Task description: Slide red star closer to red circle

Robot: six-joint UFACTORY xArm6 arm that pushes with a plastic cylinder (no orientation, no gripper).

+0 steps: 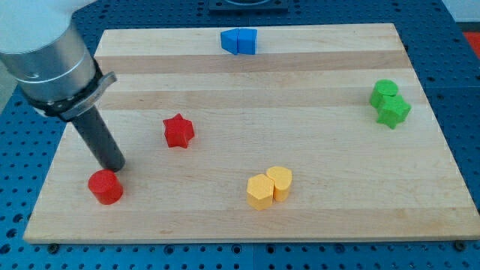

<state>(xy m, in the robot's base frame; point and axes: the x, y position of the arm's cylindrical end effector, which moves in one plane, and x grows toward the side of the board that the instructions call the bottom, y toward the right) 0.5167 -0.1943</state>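
The red star (178, 131) lies on the wooden board at the view's left of centre. The red circle (105, 187) sits near the view's bottom left. My tip (115, 168) is at the end of the dark rod, touching or just above the top right edge of the red circle. The red star is up and to the right of my tip, well apart from it.
Two blue blocks (239, 41) sit together at the view's top edge. A green circle (385, 92) and a green star (393, 111) touch at the right. A yellow hexagon (260, 192) and a yellow heart-like block (280, 181) touch at bottom centre. The board's left edge (46, 176) is near.
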